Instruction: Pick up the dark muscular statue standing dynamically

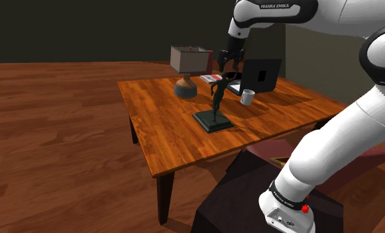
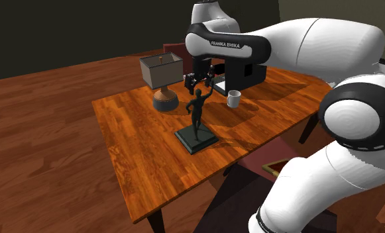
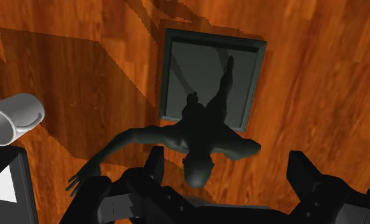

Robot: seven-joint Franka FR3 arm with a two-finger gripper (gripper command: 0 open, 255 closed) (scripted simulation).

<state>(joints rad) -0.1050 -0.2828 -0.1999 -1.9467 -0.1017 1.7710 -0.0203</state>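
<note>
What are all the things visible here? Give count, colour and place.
Table: one, brown wood, on a wood floor.
Statue: one, dark, table centre, upright on a square base.
Lamp: one, grey shade, on the table beyond the statue.
Mug: one, white, beside the laptop.
Laptop: one, black, open, table's far corner.
Seats: two, dark red, one beside the table's near edge, one at the far side behind the lamp.
Arm: one, white, reaching over the table.
Hand: one, black, open, above the statue's head.

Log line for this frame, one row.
phase: pre-grasp | gripper: open, over statue, not gripping | statue: upright on table | next: likely lower and close
</note>
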